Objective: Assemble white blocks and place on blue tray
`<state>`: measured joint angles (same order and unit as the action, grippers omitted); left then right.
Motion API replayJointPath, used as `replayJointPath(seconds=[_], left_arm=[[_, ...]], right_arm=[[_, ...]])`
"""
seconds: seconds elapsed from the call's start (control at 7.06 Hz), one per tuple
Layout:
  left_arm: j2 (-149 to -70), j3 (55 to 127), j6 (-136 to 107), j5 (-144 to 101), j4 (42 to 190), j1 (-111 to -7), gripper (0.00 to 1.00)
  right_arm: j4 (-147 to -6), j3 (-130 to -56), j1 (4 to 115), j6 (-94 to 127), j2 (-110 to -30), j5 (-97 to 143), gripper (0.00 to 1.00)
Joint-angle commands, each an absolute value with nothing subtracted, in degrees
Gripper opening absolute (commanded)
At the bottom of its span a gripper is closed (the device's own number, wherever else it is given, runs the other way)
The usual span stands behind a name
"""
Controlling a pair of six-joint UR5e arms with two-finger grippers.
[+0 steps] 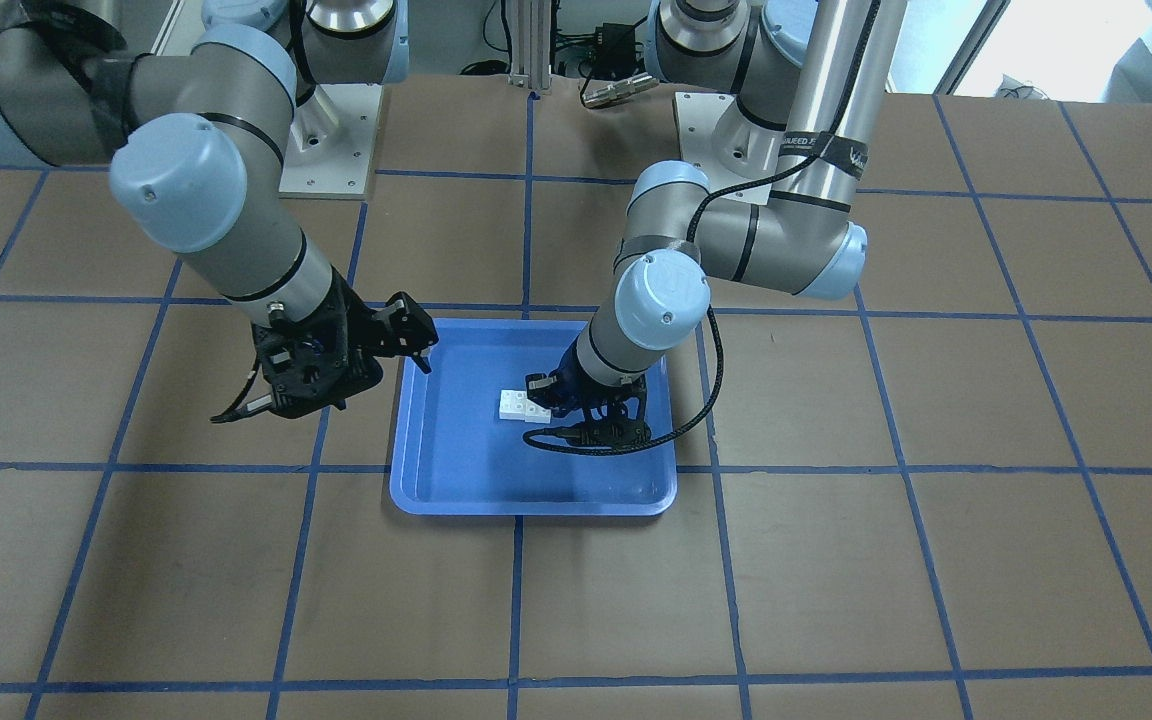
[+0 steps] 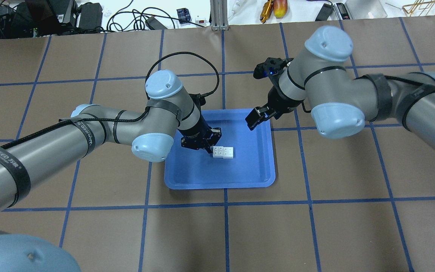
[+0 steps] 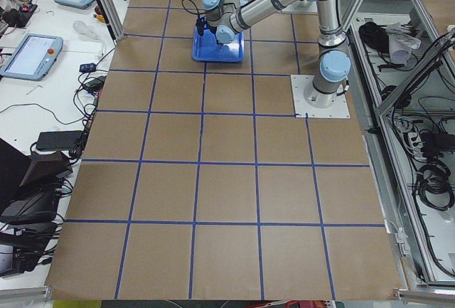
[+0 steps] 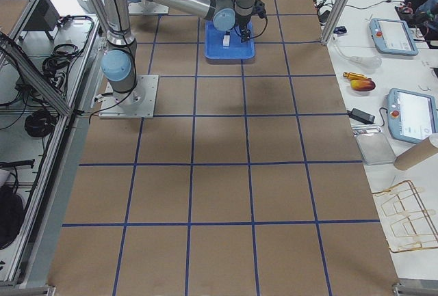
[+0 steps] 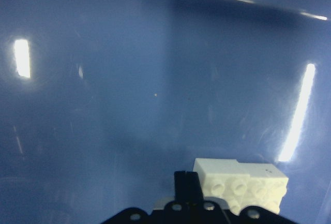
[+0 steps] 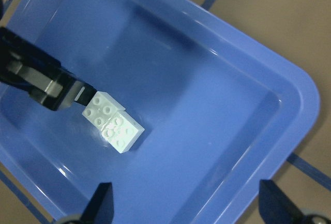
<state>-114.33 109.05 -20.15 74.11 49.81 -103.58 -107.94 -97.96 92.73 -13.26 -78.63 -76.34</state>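
Observation:
The two white blocks (image 2: 223, 152) are joined into one short bar, studs up, on the floor of the blue tray (image 2: 255, 170). They also show in the front view (image 1: 523, 407) and the right wrist view (image 6: 114, 125). My left gripper (image 2: 209, 146) is low in the tray with its fingers together, and the tip touches the bar's end without holding it. In the left wrist view the bar (image 5: 243, 182) lies just right of the fingers (image 5: 187, 182). My right gripper (image 2: 257, 117) is open and empty above the tray's far right corner.
The tray (image 1: 456, 480) sits mid-table on brown paper with a blue tape grid. Nothing else lies inside it. Both arm bases are bolted at the robot's side. Cables and tools lie beyond the table's far edge (image 2: 217, 22).

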Motion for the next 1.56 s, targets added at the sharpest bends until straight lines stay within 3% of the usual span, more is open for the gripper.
replayJointPath(seconds=[0.0,0.42,0.85,1.13,1.27,1.42], left_arm=[[-113.30,108.64,-18.73,74.35,49.57,-103.10,0.01],[-110.93,103.30,-17.06,75.14,54.98,-99.59,0.05],[-105.93,93.03,-6.17,86.47,72.98,-97.22,0.07],[-101.10,85.11,0.47,86.57,86.94,-92.57,0.13],[-97.68,84.82,1.74,87.70,89.19,-91.94,0.22],[-94.95,84.73,1.93,92.76,88.95,-91.93,0.50]], right_arm=[[-95.31,-90.02,88.35,-9.50,-79.01,-81.36,1.00],[-87.13,-89.91,87.89,1.93,-85.41,-85.96,1.00],[-84.31,-90.88,88.42,10.07,-92.01,-91.14,1.00],[-84.46,-91.05,88.51,10.02,-92.02,-91.06,1.00],[-84.90,-90.97,88.51,10.11,-92.02,-91.05,1.00],[-84.90,-91.05,88.51,10.11,-91.93,-91.05,1.00]])
